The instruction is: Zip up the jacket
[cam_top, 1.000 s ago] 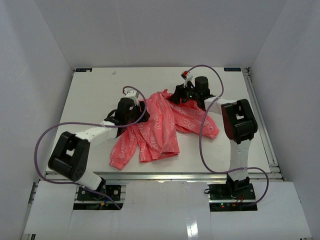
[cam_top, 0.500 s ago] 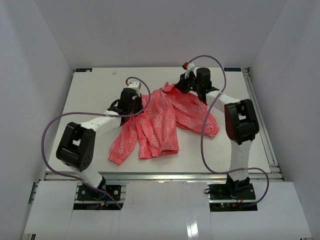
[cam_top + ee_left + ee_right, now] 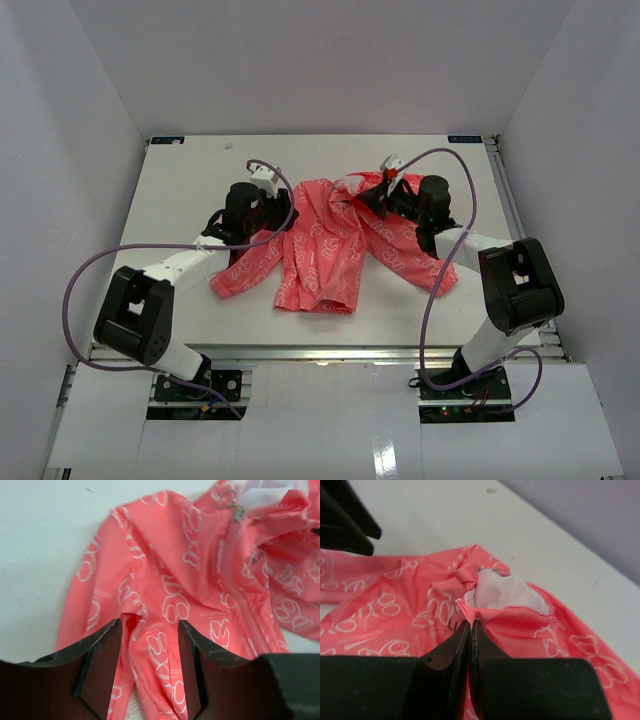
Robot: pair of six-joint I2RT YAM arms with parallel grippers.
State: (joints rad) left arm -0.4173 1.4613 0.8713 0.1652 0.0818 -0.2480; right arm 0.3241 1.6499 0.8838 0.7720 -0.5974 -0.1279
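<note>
White walls enclose a white surface [image 3: 180, 190]. The right gripper [image 3: 470, 622] is clamped on the collar edge of the jacket [image 3: 320, 250], which lies spread mid-surface. The left gripper [image 3: 149, 630] hangs with jaws apart over its left shoulder. The fabric looks thin, light and prone to bunching, so the zipper pull [image 3: 237, 512] by the collar seems the best hold. Only purple cables [image 3: 100, 262] lie nearby.

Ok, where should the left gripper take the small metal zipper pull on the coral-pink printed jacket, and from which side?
Take the zipper pull by its ring end, coming in from the left side with the open left gripper. It sticks out at the top of the zipper beside the white-lined collar, which the right gripper pinches, so a side approach would likely not snag fabric.
</note>
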